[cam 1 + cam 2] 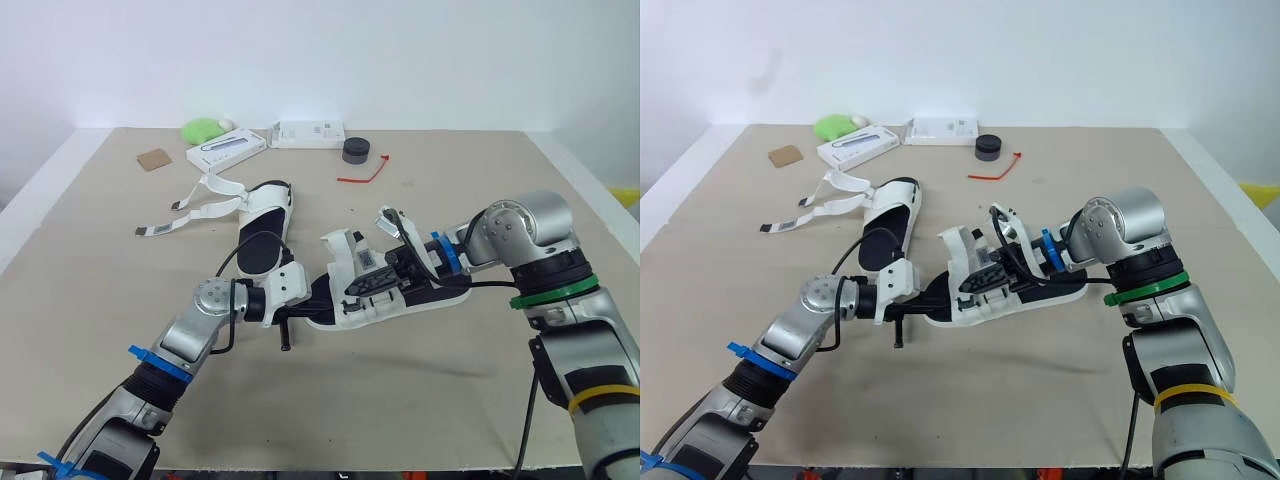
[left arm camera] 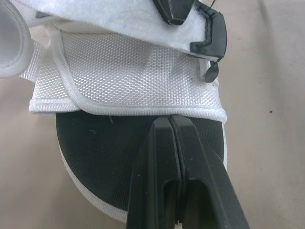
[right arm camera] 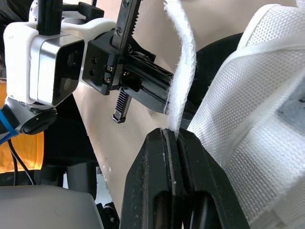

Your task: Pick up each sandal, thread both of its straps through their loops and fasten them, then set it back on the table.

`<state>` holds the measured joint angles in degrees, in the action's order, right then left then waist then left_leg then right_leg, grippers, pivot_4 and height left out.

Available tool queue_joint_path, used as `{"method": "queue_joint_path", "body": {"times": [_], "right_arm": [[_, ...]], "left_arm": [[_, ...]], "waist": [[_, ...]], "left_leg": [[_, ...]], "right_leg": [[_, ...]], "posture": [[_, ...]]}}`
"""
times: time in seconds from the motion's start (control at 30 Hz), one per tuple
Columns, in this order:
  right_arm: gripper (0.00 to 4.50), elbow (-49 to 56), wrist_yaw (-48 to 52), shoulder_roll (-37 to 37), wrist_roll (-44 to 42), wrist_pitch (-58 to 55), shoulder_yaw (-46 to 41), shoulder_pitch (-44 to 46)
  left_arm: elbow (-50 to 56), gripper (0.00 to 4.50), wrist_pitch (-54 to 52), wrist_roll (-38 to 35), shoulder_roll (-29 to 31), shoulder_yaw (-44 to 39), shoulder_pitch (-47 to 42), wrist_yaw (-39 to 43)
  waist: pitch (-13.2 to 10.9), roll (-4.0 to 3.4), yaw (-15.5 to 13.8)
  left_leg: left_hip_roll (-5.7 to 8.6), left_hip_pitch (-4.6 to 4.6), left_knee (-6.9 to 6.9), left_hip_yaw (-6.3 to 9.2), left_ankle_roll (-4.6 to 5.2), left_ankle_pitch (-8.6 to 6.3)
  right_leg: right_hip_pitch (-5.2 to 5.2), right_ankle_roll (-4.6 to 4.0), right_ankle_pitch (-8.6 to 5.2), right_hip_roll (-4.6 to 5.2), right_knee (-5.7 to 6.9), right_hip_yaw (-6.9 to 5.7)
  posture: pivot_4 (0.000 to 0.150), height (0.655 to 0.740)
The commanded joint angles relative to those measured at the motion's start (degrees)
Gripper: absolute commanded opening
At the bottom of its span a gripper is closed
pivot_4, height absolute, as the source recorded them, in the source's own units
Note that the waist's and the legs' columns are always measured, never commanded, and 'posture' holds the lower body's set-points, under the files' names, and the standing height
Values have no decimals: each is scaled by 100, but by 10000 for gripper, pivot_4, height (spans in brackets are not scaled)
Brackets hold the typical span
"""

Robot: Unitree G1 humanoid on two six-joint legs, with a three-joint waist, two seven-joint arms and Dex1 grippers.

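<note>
Notably, right wrist view reveals right end effector (image 3: 172, 137) pinching sandal (image 1: 340, 255) strap (image 3: 183, 71).

The near sandal (image 1: 352, 262) is over the table's (image 1: 420, 390) middle; the far sandal (image 1: 265, 225) lies behind it, leftward. At the far edge, a box (image 1: 310, 133) lies left of a puck (image 1: 356, 150).

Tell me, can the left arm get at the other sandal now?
Probably not yet: the left tool is shut on the held sandal. The other sandal lies just beyond it, nothing between.
</note>
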<state>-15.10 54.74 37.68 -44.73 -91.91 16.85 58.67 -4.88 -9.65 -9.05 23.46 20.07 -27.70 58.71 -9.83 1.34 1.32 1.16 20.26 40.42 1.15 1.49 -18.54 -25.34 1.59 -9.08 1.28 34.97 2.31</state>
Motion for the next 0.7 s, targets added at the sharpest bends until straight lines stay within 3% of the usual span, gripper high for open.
{"method": "queue_joint_path", "body": {"times": [0.03,0.7], "right_arm": [[2040,-69,26,-33,56,66,-187,117],[2040,95,27,-17,-30,-59,-232,10]], "left_arm": [[-232,0,-121,304,123,112,159,-75],[-258,0,-75,320,122,130,137,-62]], "waist": [[0,0,0],[0,0,1]], "left_leg": [[0,0,0,0,0,0],[0,1,0,0,0,0]], "right_leg": [[0,0,0,0,0,0],[-1,-2,1,1,0,0]], "posture": [[1500,7400],[1500,7400]]}}
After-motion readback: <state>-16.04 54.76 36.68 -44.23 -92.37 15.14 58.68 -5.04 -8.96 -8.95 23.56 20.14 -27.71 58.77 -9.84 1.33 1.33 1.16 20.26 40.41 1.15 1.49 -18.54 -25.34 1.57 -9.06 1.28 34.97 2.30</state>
